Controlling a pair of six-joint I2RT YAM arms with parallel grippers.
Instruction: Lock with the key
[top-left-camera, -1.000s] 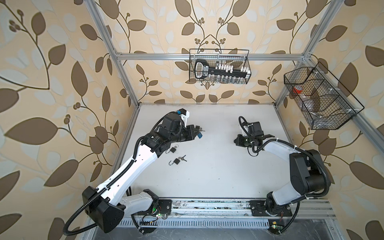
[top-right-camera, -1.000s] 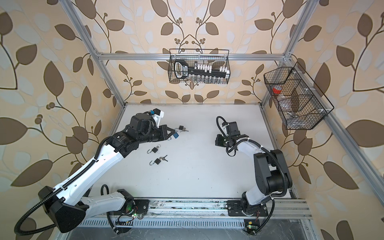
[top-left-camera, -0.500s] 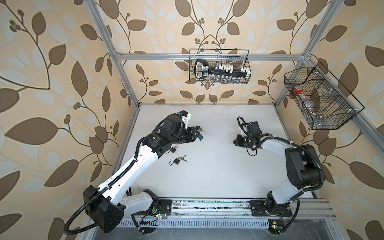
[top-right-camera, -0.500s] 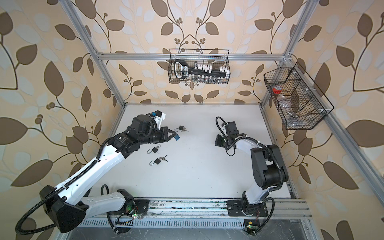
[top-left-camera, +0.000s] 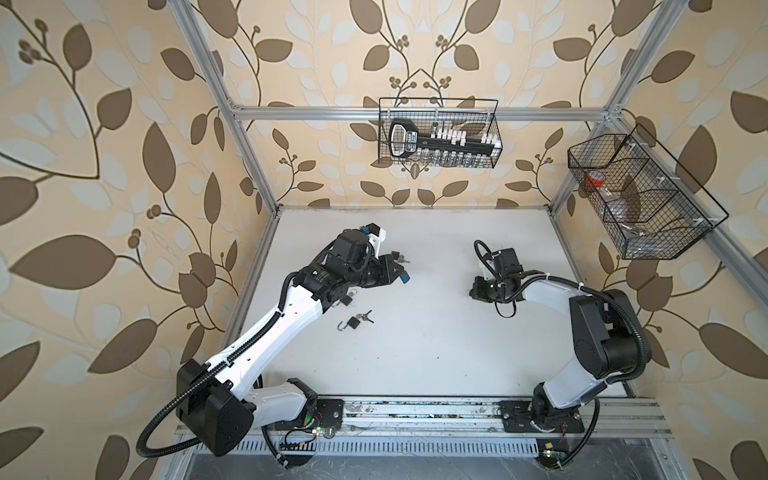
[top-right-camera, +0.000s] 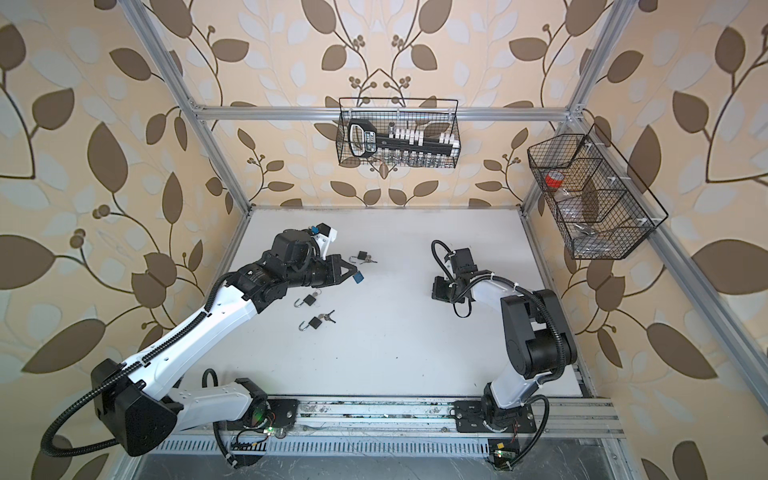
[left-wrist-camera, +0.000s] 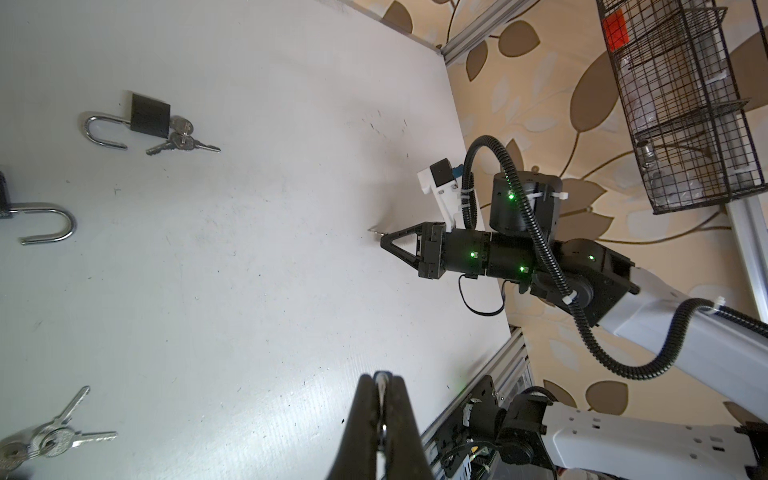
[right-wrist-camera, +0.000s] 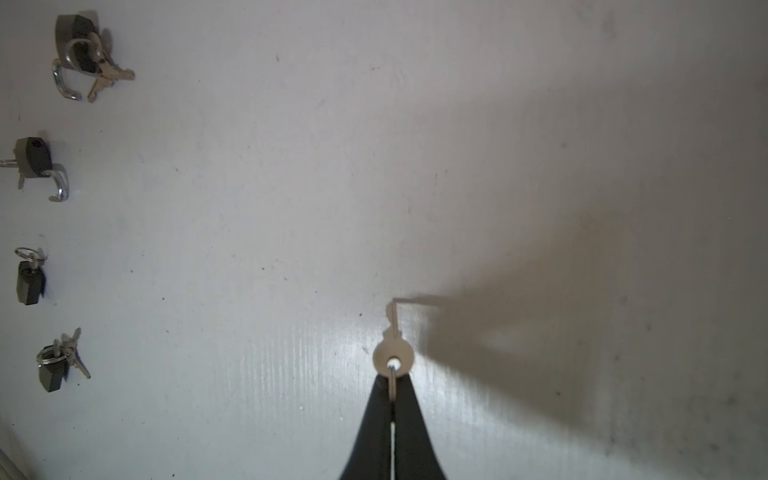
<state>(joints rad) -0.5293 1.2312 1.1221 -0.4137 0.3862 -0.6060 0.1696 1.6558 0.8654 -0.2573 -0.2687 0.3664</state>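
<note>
1. Top views: back-wall basket (top-left-camera: 384, 120) holds a black rack of white pieces (top-left-camera: 449, 143); side basket (top-right-camera: 623, 232) has a red-topped item (top-right-camera: 552, 179) in its rear compartment; left gripper (top-right-camera: 354, 275) closed, open padlock (top-right-camera: 363, 257) just beyond its tips.
2. Left wrist: right gripper (left-wrist-camera: 382, 241) closed, well apart from that padlock.
3. Right wrist: right gripper pinches the ring (right-wrist-camera: 392, 388); key (right-wrist-camera: 384, 357) juts from the tips, point at the table (right-wrist-camera: 249, 208).

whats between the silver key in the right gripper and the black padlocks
Nothing: the right wrist view shows only bare white tabletop between the silver key in the right gripper and the black padlocks.
</note>
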